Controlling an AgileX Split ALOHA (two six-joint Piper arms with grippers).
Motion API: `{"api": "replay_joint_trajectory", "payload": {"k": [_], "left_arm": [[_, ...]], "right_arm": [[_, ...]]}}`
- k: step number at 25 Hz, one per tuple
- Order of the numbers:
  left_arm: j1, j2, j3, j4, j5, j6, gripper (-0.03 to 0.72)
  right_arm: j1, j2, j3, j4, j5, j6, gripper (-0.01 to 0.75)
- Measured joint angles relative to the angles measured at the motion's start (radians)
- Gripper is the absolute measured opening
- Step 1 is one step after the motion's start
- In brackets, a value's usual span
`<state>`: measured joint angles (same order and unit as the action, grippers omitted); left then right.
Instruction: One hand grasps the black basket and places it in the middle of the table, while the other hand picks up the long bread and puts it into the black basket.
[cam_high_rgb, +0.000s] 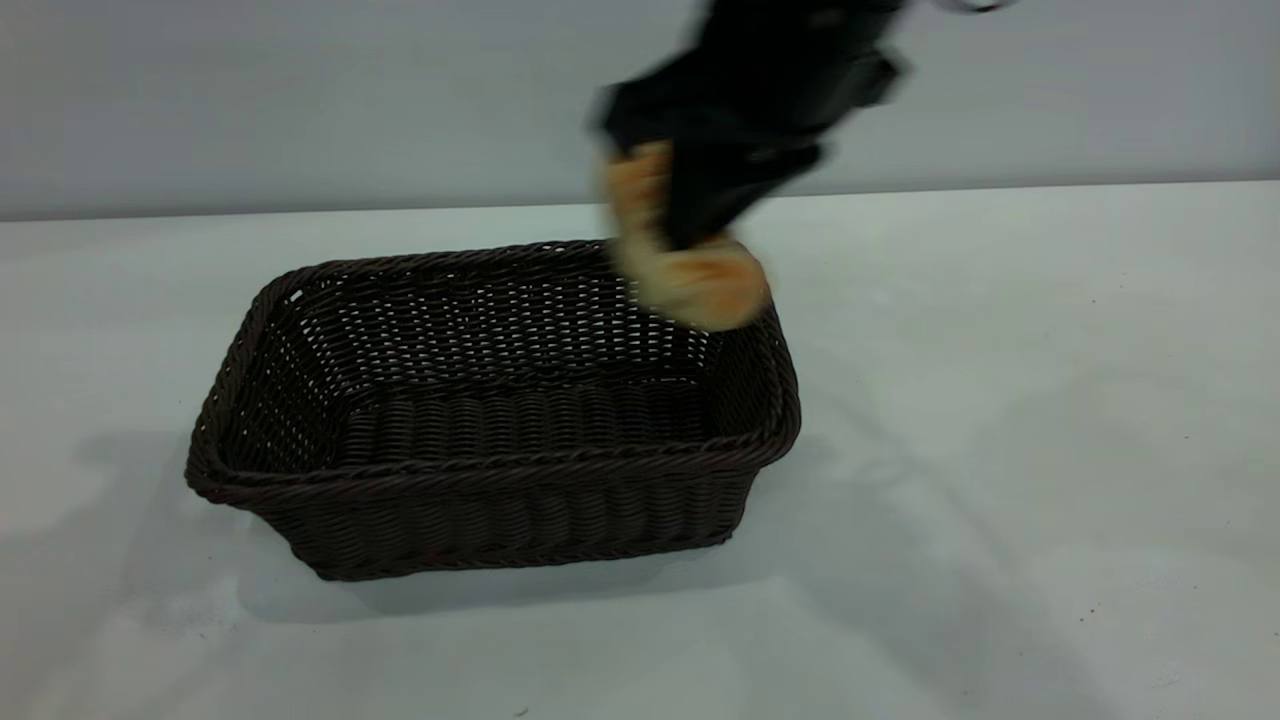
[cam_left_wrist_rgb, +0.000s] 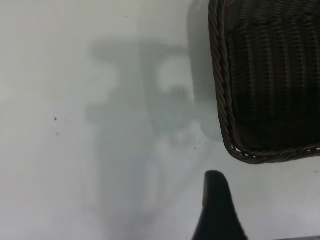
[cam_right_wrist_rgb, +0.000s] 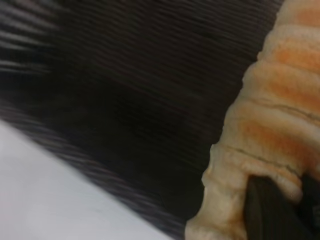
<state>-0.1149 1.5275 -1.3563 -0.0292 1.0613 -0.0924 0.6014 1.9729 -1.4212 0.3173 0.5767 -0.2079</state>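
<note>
- Nearest the exterior camera lies the bare front of the table (cam_high_rgb: 1000, 560), off-white, with a few dark specks and soft shadows across it.
- Next back, the black basket (cam_high_rgb: 480, 500) stands upright on the table, roughly mid-table and a little toward my left side. I judge the first half of the job, setting it in the middle, to be done.
- The basket's inside looks bare; I see only the woven floor and sloping see-through walls, so the bread is not in yet.
- My left gripper (cam_left_wrist_rgb: 216, 210) is off the basket. In its wrist view only one dark fingertip shows, hanging above the table just beside a basket corner (cam_left_wrist_rgb: 260, 155) and apart from it. I cannot tell how wide it stands. It is out of the exterior view.
- Farther back, my right gripper (cam_high_rgb: 700, 215) is up in the air over the basket's far right corner, clamped on the long bread (cam_high_rgb: 700, 285).
- The bread hangs tilted, its lower end about level with the braided rim; whether it touches I cannot tell. My right wrist view shows the ridged roll (cam_right_wrist_rgb: 270, 125) with a finger (cam_right_wrist_rgb: 267, 210) pressed into it and the dark weave close beneath.
- What is left, as I judge it: bring the bread over the basket floor, lower it and let go.
</note>
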Motion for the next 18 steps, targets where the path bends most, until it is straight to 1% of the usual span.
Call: {"api": "replay_joint_trajectory", "payload": {"k": [2,3,5,7,9,11,14,16,18], "left_arm": [[0.000,0.000,0.000,0.000,0.011,0.000,0.567],[0.000,0.000,0.000,0.000,0.015,0.000,0.567],[0.000,-0.001,0.000,0.000,0.023,0.003,0.567],[0.000,-0.006,0.000,0.012,0.037,0.013,0.567],[0.000,-0.021,0.000,0.037,0.064,0.032,0.567],[0.000,-0.047,0.002,0.076,0.101,0.043,0.567],[0.000,-0.108,0.019,0.140,0.101,0.042,0.567],[0.000,-0.166,0.051,0.157,0.101,0.042,0.567],[0.000,-0.248,0.085,0.159,0.101,0.042,0.567]], "right_arm": [[0.042,0.022,-0.012,0.017,-0.026,-0.009,0.120],[0.050,0.032,-0.015,0.020,-0.032,-0.010,0.156],[0.046,0.041,-0.015,0.016,-0.031,-0.011,0.236],[0.019,0.042,-0.015,-0.004,-0.008,-0.010,0.325],[-0.033,0.032,-0.015,-0.032,0.047,0.000,0.379],[-0.096,0.013,-0.015,-0.077,0.130,0.020,0.401],[-0.205,-0.047,-0.015,-0.143,0.283,0.048,0.408],[-0.264,-0.101,-0.009,-0.176,0.382,0.057,0.410],[-0.310,-0.164,0.029,-0.200,0.447,0.071,0.410]]}}
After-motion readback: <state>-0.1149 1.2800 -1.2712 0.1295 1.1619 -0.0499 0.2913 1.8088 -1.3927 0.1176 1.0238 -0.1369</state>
